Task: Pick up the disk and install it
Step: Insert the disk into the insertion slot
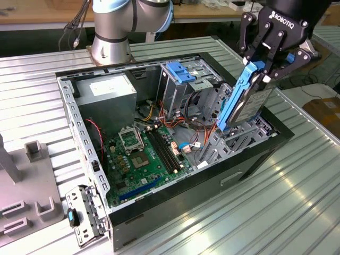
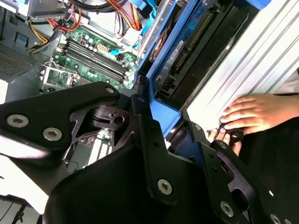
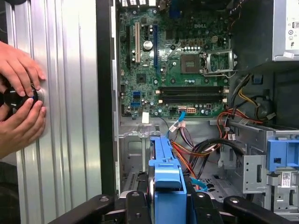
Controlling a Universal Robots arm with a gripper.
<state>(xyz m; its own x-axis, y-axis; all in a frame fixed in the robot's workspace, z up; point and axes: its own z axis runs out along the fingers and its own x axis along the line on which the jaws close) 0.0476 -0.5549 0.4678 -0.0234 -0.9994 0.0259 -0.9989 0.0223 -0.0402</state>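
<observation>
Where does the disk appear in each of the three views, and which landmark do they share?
Exterior view: the disk, tilted, held by the gripper over the case, at the exterior view's right.
Second wrist view: the disk just beyond the gripper, beside the motherboard.
First wrist view: its blue carrier, gripped, before the orange cables.
Shared landmark: the green motherboard.

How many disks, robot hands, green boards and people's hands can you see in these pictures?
disk: 1
robot hand: 1
green motherboard: 1
person's hands: 2
Total: 5
</observation>
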